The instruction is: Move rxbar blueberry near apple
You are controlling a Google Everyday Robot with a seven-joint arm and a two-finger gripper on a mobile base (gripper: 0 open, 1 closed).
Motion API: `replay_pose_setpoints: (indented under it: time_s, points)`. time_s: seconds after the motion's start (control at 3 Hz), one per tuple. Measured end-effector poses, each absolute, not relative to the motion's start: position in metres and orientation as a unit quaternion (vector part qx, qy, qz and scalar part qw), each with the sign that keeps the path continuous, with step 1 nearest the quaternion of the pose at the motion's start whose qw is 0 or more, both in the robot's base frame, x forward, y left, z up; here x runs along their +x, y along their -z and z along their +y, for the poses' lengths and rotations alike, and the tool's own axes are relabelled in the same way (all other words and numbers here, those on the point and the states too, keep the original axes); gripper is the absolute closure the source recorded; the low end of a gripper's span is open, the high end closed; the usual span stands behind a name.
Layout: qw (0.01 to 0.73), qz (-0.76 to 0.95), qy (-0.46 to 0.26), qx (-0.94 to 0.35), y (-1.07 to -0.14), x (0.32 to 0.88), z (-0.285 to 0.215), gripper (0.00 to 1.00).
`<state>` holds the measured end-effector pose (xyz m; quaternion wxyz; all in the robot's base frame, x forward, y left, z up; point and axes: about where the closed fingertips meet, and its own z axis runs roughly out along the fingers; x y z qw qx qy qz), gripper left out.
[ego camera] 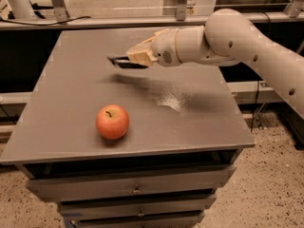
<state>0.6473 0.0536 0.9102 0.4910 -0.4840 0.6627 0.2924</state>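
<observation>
The red-orange apple (pixel 112 121) sits on the grey table (pixel 71 80) near its front left. My gripper (pixel 132 59) is over the middle of the table, behind and a little right of the apple, lifted above the surface. It is shut on the rxbar blueberry (pixel 123 62), a dark flat bar that sticks out to the left of the pale fingers (pixel 138 55). The bar hangs in the air, well apart from the apple.
The white arm (pixel 228 39) reaches in from the right across the table's back half. The table stands on drawers (pixel 135 189). Metal frame legs (pixel 58 1) and a rail stand behind the table.
</observation>
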Motion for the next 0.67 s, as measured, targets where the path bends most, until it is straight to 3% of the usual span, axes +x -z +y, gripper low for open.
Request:
replay_pose_setpoints:
  time_s: [0.67]
  points:
    - [0.440, 0.678, -0.304, -0.505, -0.870, 0.537, -0.004, 1.00]
